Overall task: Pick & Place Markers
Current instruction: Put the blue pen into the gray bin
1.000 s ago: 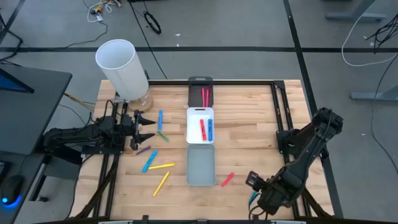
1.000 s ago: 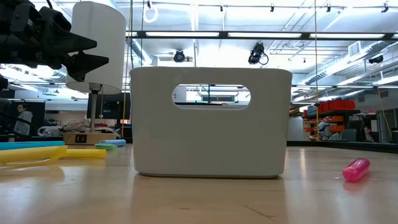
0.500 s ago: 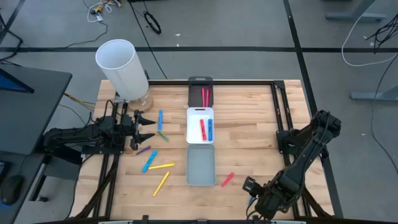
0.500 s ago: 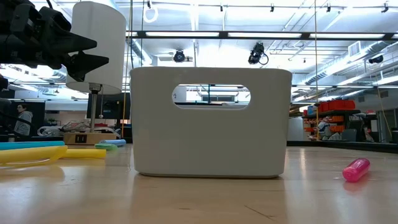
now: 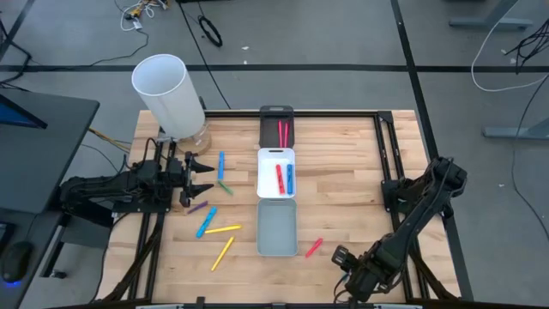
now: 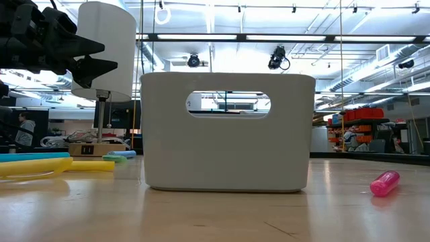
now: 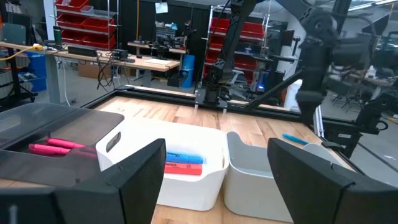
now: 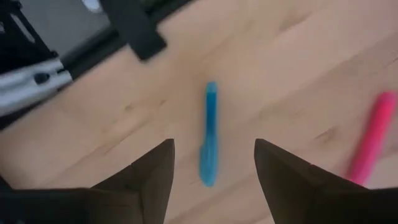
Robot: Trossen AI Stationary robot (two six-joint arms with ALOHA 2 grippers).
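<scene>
Several markers lie loose on the tabletop (image 5: 343, 172). Left of centre in the high view: a blue marker (image 5: 220, 164), a green marker (image 5: 225, 186), a purple marker (image 5: 198, 208), a second blue marker (image 5: 206, 222), two yellow markers (image 5: 222, 229) and (image 5: 223, 252). A pink marker (image 5: 314, 248) sits lower centre-right, just right of the grey tray (image 5: 277, 230). One more blue marker (image 8: 209, 134) shows in the right wrist view, between the right end effector's spread fingers, pink one off to the frame's right.

Already sorted: red and blue markers in the white tray (image 5: 262, 184); pink ones in the black tray (image 5: 267, 129) above it.

Handling, judged: light, rigid plastic sticks with a smooth round barrel, likely to roll or skid if nudged. Best taken mid-barrel, fingers squarely across the long axis.

Right end effector (image 5: 364, 275), lower right of the high view, released, jaws apart, grasping nothing, poised over the blue marker. Left end effector (image 5: 202, 176), centre left, released too, empty, near the blue and green markers.

Surroundings: tall white cylinder (image 5: 167, 94) at upper left, close behind the left arm. Trays form a centre column; the grey tray wall crowds the pink marker. Black frame rails border the tabletop.
</scene>
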